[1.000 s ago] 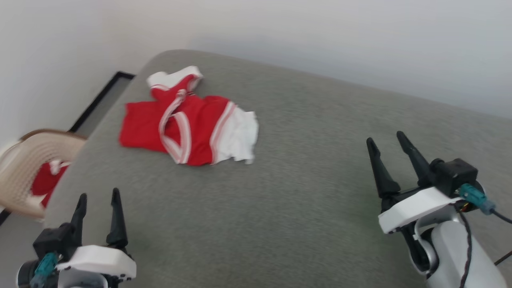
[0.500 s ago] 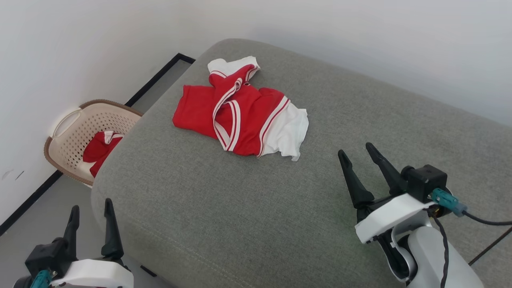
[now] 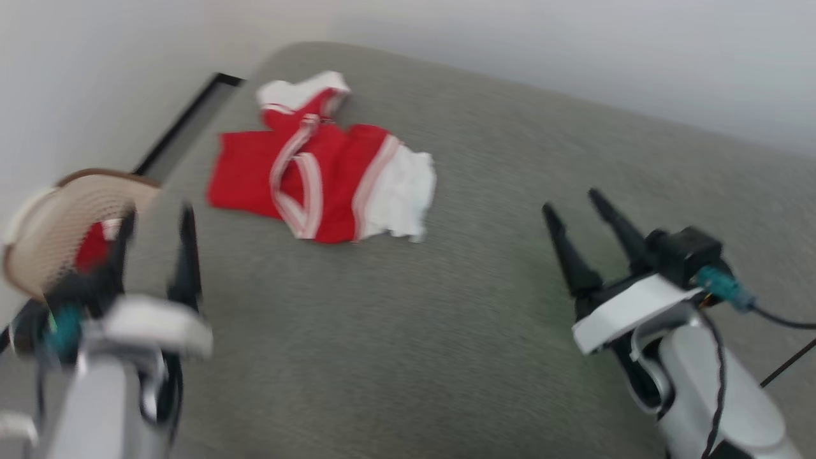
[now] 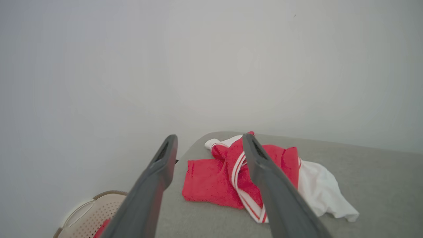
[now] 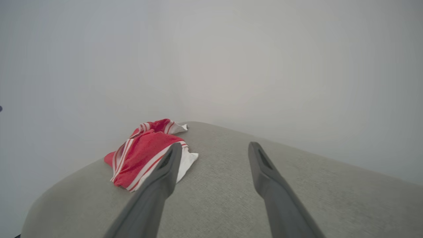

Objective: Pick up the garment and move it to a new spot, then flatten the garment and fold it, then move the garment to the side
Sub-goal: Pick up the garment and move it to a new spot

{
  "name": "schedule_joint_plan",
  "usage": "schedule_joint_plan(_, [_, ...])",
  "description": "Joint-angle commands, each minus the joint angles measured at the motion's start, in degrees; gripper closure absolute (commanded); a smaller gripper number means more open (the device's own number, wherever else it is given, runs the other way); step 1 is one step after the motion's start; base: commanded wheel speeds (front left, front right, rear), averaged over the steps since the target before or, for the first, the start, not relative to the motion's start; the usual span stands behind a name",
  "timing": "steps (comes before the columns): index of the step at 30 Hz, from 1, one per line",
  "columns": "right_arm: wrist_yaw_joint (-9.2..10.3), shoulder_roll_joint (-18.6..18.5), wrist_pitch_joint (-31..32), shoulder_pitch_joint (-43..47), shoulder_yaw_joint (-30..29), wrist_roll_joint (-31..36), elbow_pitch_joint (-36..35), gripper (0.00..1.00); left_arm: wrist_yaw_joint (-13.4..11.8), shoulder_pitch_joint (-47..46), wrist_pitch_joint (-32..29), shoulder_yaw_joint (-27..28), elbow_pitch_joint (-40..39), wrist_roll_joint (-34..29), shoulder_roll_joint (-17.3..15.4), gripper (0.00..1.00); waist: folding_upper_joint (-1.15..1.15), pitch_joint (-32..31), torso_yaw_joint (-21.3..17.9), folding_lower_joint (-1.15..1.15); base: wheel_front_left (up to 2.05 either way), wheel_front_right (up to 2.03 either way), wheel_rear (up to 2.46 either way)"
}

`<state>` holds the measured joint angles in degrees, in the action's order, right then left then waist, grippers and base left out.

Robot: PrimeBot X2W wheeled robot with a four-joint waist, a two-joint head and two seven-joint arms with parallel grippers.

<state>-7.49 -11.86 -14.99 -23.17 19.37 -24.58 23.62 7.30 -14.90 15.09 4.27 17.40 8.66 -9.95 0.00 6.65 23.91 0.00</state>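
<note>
The garment, a small red shirt with white sleeves and striped trim, lies crumpled on the far left part of the grey cushion. My left gripper is open at the cushion's left edge, well short of the garment. In the left wrist view the garment lies ahead beyond the open fingers. My right gripper stands open over the cushion's right half, apart from the garment. From the right wrist the garment sits to the left of that gripper.
A beige perforated basket with red cloth inside stands on the floor left of the cushion, also seen as a basket under the left wrist. White walls close in behind the cushion. A black cable trails from the right wrist.
The head camera has swung, so the whole picture shifted. My left gripper has risen from the lower left corner toward the cushion's left edge. The garment lies as before.
</note>
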Motion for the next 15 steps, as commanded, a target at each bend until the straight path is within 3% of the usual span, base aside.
schedule_joint_plan(1, [-0.02,-0.55,-0.25,-1.42,-0.36,0.42,-0.3,0.0,0.18,-4.58,-0.45,-1.48,1.9,2.46,-1.3,0.0,0.0,4.44,-5.94,0.0,0.0,0.0,0.0])
schedule_joint_plan(5, [-0.01,-0.59,-0.25,-3.03,-1.62,0.83,-0.94,0.0,0.15,-15.24,-7.67,-6.69,8.8,9.38,-7.82,0.0,0.0,8.5,-11.35,0.0,0.0,0.0,0.0])
schedule_joint_plan(11, [-0.02,0.47,-0.23,-4.26,-2.86,0.87,-2.24,0.0,0.11,-24.26,-27.36,-19.95,15.85,24.34,-19.44,0.0,0.0,13.86,-18.34,0.0,0.0,0.0,0.0])
schedule_joint_plan(15, [-0.02,1.67,-0.19,-4.11,-4.27,1.05,-2.85,0.0,0.06,-26.42,-39.11,-24.31,17.62,35.28,-25.69,0.0,0.0,16.15,-21.5,0.0,0.0,0.0,0.0])
